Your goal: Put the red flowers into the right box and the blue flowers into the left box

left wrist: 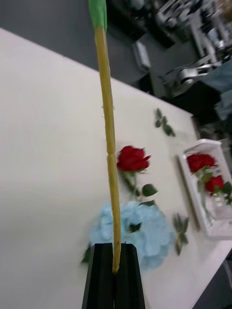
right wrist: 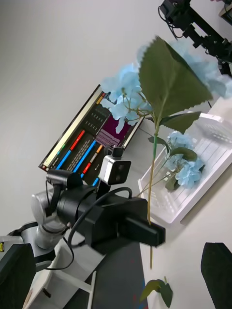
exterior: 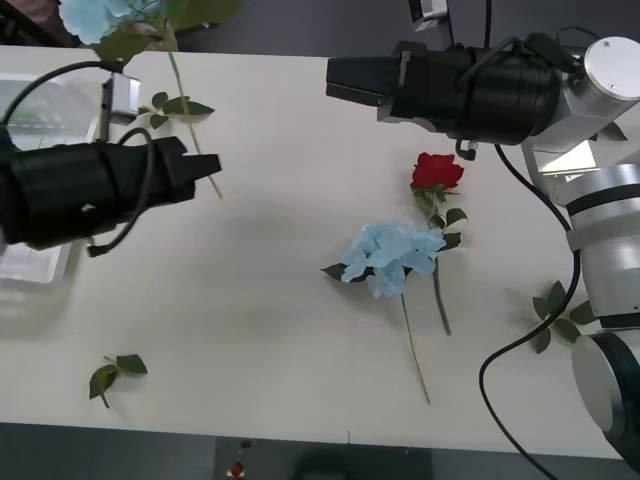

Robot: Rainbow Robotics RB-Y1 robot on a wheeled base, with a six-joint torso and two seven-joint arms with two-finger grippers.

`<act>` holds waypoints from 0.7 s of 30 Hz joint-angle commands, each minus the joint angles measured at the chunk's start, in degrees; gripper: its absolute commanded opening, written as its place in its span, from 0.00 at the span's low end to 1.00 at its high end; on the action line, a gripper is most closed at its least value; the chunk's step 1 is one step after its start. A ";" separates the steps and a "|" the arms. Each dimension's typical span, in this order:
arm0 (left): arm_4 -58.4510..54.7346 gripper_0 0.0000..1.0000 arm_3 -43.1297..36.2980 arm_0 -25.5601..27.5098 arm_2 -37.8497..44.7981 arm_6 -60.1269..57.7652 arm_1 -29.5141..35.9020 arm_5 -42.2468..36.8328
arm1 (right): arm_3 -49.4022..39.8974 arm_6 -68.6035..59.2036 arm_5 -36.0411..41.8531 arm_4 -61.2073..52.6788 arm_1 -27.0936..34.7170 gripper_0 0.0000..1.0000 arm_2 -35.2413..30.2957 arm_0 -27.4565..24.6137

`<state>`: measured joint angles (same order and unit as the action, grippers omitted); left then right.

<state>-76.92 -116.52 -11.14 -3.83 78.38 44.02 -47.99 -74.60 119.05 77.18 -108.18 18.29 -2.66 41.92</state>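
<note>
Here, the left gripper (exterior: 210,168), black-fingered and raised above the left part of the white desk (exterior: 280,330), is clamped on the lower end of a blue hydrangea's stem (left wrist: 109,145), which stands upright from between the closed fingers in the left wrist view. The held blue flower (exterior: 105,15) rises to the far edge of the desk in the front view, its pale head (right wrist: 128,94) and big green leaf (right wrist: 169,79) high above the left box (right wrist: 193,178). That box, a white tray with a ribbed bottom, already contains one blue hydrangea (right wrist: 186,164) lying on its slats. The right gripper (exterior: 345,78) hovers over the far middle of the desk, well apart from the flowers; its fingers are open. Near the centre-right of the desk another blue hydrangea (exterior: 395,255) lies flat, its stem pointing toward the near edge, and a red rose (exterior: 436,172) lies just beside it, its stem running alongside the blue head. The right box (left wrist: 208,193) sits at the desk's right edge with two red roses (left wrist: 205,171) inside. Loose green leaf sprigs (exterior: 115,372) rest near the front left corner and by the right edge.
</note>
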 commanded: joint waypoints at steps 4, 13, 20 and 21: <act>-3.06 0.00 6.22 3.84 16.75 1.86 2.21 -14.23 | -2.30 -7.69 2.19 3.59 9.92 1.00 -0.32 -0.70; -5.61 0.00 23.53 4.28 25.36 12.14 4.32 -19.86 | -2.39 -26.67 9.92 23.89 17.65 1.00 -0.32 -0.79; -5.08 0.00 31.18 4.20 27.56 18.56 4.32 -18.89 | -2.48 -38.10 12.91 38.74 17.04 1.00 2.22 1.06; -5.00 0.00 32.23 4.20 27.73 19.09 4.41 -18.72 | -2.48 -40.21 12.82 40.59 16.95 1.00 3.28 1.41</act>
<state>-82.23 -85.29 -6.58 21.67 93.53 46.77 -67.18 -75.14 83.70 90.10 -70.25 35.76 -1.65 40.24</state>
